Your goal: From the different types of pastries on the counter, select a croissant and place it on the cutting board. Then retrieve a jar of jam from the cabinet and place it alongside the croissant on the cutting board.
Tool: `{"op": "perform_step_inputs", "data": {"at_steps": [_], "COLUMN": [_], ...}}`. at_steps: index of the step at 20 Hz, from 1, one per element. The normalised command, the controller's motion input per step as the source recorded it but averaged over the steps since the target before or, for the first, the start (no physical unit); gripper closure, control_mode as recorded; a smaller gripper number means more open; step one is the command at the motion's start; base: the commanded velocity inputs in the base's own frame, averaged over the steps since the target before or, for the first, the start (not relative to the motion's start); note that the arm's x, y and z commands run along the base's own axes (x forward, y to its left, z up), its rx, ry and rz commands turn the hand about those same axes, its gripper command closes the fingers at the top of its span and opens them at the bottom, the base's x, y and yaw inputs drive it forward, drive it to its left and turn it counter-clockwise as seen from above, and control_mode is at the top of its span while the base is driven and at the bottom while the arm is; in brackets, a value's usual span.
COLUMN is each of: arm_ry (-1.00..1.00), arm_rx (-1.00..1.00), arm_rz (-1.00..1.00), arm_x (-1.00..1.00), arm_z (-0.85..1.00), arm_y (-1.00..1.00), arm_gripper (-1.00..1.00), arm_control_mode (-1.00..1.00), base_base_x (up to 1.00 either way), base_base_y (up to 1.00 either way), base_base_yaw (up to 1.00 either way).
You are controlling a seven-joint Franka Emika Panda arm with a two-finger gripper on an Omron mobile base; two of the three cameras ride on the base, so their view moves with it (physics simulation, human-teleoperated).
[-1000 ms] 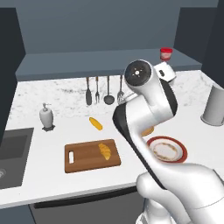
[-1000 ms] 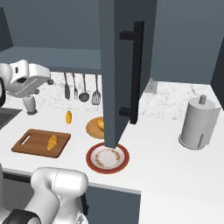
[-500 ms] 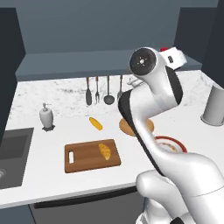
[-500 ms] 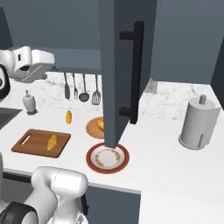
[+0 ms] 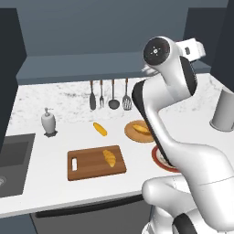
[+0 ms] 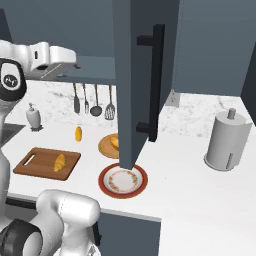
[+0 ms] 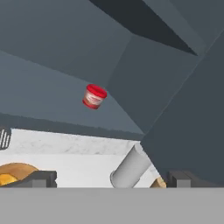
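Up by the cabinet point(image 6: 145, 60) shelf, the gripper point(image 7: 109, 177) has its jaws spread wide and empty, facing the jar point(image 7: 94, 96); the croissant point(image 5: 109, 157) lies on the board point(image 5: 87, 164).

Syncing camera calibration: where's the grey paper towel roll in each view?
Left base view: the paper towel roll stands upright at the right edge.
Right base view: upright, right of centre.
Hand view: bottom centre, leaning because the camera is rolled.
Shared landmark: the round wooden plate.
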Motion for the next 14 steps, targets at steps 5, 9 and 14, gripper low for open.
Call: {"op": "perform_step_inputs", "data": {"at_steps": [5,9,14], "arm_ry": [-0.02,-0.05,-0.04], "arm_rx": [0.09,0.03,0.17], "arm_rz": [-0.06,-0.02,0.00], "arm_x": [0.64,0.58,0.52], "arm_z": [0.02,0.04,-0.11], "arm_y": [-0.32,-0.16,-0.26], "arm_gripper": [-1.00,-1.00,-1.00], "arm_control_mode": [-1.00,-1.00,-1.00], "base_base_x": [0.00,0.00,0.00], "base_base_y": [0.00,0.00,0.00], "base_base_yaw": [0.00,0.00,0.00]}}
